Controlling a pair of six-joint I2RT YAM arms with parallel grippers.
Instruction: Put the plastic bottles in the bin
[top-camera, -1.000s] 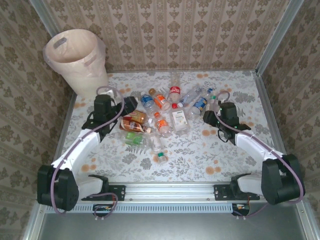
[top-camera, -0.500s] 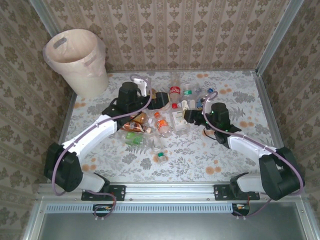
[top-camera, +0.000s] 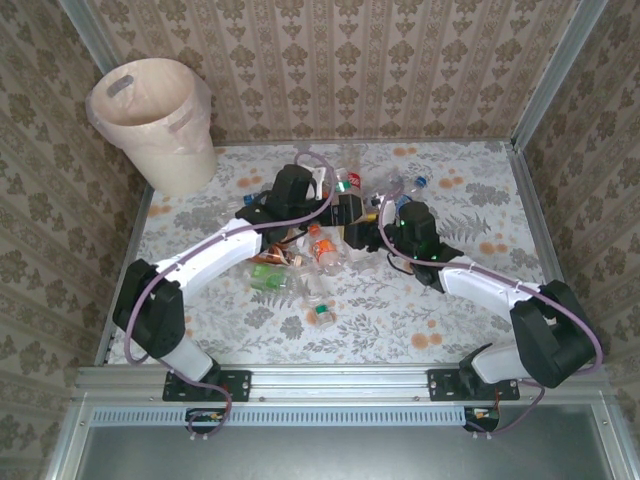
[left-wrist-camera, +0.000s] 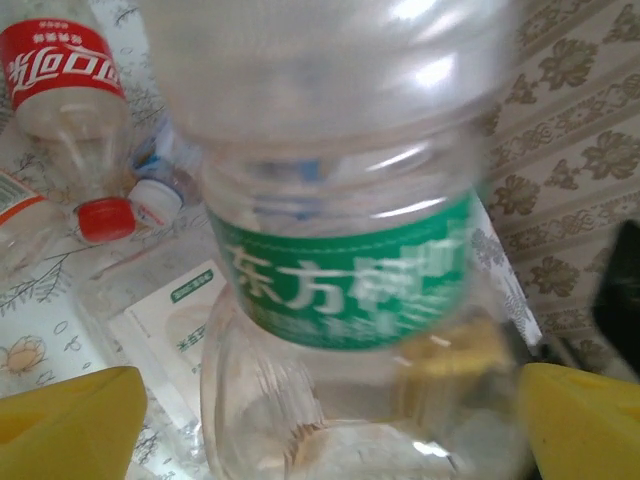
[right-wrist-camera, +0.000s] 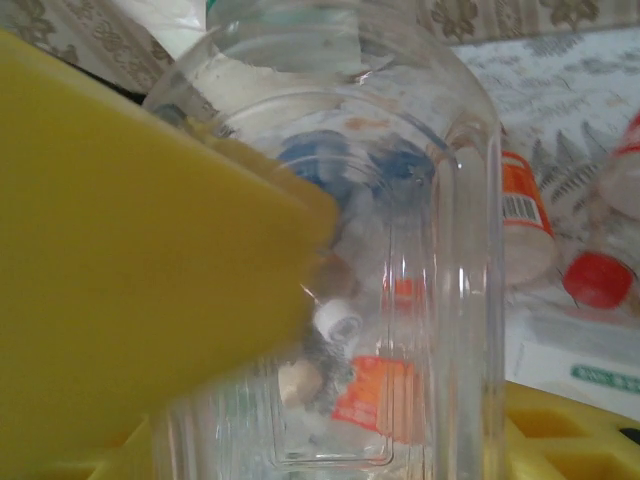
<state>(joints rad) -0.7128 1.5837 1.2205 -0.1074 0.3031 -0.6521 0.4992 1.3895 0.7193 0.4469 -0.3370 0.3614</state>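
Both arms meet over the pile of plastic bottles (top-camera: 322, 252) at mid-table. My right gripper (top-camera: 368, 232) is shut on a clear bottle (right-wrist-camera: 400, 250), with one yellow finger (right-wrist-camera: 130, 260) pressed on its side. My left gripper (top-camera: 347, 210) is open, its yellow fingers (left-wrist-camera: 70, 420) standing on either side of a clear bottle with a green label (left-wrist-camera: 350, 270). It looks like the same bottle, held up between the two grippers. The bin (top-camera: 165, 150), cream with a bag liner, stands at the far left corner.
A red-labelled bottle (left-wrist-camera: 65, 85) with a red cap (left-wrist-camera: 105, 218) lies beyond the held one. A green bottle (top-camera: 268, 272) and a green-capped one (top-camera: 322, 315) lie nearer the front. Patterned walls close in three sides.
Both arms swung inward to the middle, the left from the left side, the right leftward with its bottle. The left jaws have begun to narrow around the green-labelled bottle.
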